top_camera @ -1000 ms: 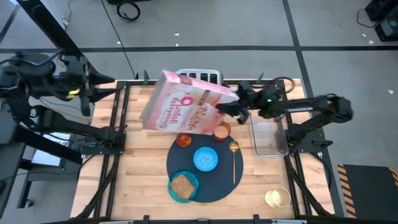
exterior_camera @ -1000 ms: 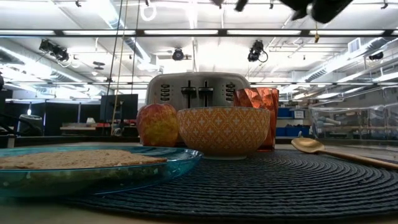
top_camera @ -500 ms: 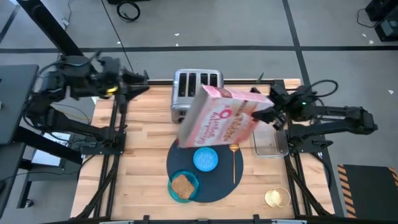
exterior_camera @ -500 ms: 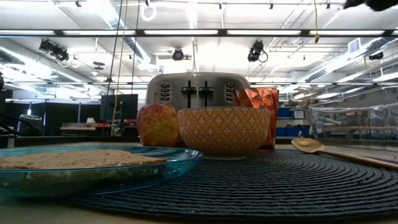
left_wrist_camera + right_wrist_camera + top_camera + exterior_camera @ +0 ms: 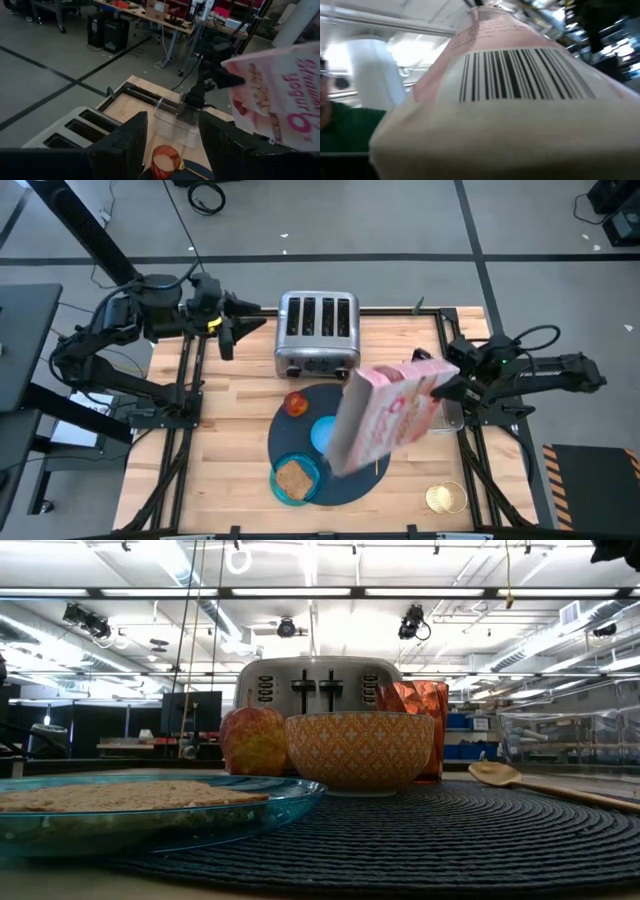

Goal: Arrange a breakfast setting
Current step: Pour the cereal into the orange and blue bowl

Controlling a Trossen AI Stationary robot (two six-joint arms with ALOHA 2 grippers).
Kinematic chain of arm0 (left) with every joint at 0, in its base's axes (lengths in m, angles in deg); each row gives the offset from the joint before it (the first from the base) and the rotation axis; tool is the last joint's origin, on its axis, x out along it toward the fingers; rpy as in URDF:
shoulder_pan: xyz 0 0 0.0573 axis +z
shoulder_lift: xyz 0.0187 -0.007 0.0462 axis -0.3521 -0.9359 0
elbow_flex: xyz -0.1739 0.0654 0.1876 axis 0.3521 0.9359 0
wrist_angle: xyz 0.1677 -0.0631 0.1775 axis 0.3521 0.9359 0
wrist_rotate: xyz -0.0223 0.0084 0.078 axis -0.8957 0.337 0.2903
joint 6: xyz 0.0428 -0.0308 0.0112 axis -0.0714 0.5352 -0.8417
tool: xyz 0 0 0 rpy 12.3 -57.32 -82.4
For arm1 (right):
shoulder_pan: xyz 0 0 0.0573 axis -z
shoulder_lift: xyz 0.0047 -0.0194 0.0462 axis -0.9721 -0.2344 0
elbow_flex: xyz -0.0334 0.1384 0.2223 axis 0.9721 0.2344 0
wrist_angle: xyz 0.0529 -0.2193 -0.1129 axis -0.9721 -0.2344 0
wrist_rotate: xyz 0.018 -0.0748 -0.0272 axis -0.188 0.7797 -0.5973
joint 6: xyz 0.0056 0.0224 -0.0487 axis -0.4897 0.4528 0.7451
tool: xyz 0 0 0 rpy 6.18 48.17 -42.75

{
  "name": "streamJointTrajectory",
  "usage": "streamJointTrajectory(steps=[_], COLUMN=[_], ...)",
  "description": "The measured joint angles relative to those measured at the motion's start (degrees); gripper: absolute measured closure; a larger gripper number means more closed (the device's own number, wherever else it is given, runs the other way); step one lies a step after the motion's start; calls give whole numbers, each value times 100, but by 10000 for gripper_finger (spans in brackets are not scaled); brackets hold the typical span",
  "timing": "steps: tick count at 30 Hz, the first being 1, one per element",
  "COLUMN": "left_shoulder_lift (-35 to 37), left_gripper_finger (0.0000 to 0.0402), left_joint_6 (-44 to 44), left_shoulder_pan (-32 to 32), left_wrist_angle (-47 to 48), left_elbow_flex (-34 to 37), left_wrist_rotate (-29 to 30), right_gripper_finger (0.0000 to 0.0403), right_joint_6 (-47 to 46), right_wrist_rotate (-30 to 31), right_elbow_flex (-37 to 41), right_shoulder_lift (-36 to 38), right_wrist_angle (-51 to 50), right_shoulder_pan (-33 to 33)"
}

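My right gripper (image 5: 448,386) is shut on the pink cereal box (image 5: 390,418), high over the right half of the navy mat (image 5: 345,483). The box hides the spoon and the cup from above. On the mat are the bowl (image 5: 320,432), the teal plate (image 5: 282,489) with the toast (image 5: 292,477), and the red-orange fruit (image 5: 296,402). The low view shows the copper cup (image 5: 415,705) and the gold spoon (image 5: 500,775). My left gripper (image 5: 170,150) is open and empty, above the table's far left, left of the toaster (image 5: 317,330). My right gripper holds the cereal box by its end toward the table's right edge (image 5: 436,382), coming roughly level from the right. The box is lifted clear and tilted, its other end higher over the mat. In the right wrist view the box (image 5: 510,100) hides the fingers.
The chrome toaster stands at the far middle. A clear container (image 5: 452,418) sits at the right edge under my right arm. A small gold round thing (image 5: 445,497) lies near the front right corner. Bare wood lies left of the mat.
My right gripper has carried the cereal box from over the toaster toward the table's right and near edges. The box has turned and now hangs over the mat's right half. My left gripper has moved toward the table's right, closer to the toaster.
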Motion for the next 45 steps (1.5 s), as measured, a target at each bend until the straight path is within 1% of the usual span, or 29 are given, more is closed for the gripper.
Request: streamJointTrajectory(steps=[5,10,12,15,21,25,28,31,37,41,45], left_shoulder_lift=[-46,-86,-120,-199,-314,-359,-454,-621,-1018,-1264,-1433], left_gripper_finger=[216,216,216,216,216,216,216,218,218,218,218], left_joint_6=[56,177,177,179,172,175,180,331,475,474,470], left_shoulder_pan=[-4,-2,-2,-2,0,0,-8,-76,-235,-411,-580], left_wrist_angle=[-43,-59,-49,-113,-196,-292,-255,-218,-172,-146,-151], left_elbow_flex=[-4,-9,-8,-7,-6,-17,-9,-2,-7,-7,-7], left_wrist_rotate=[101,119,117,117,117,137,137,135,135,137,136], right_gripper_finger=[224,224,224,224,225,225,225,225,225,225,225], right_joint_6=[-27,36,98,247,797,1109,1350,1513,1784,1856,1793], right_wrist_rotate=[194,813,1152,1725,3035,3896,4487,5051,6102,6538,6808], right_elbow_flex=[34,28,30,28,58,248,471,624,653,655,655], right_shoulder_lift=[148,483,587,678,689,840,1060,1306,1608,1754,1852], right_wrist_angle=[-86,-758,-970,-1017,-1150,-1112,-1075,-1185,-1902,-2179,-2713], right_shoulder_pan=[-711,-1462,-1815,-2415,-3704,-4432,-4861,-5181,-5602,-5717,-5729])
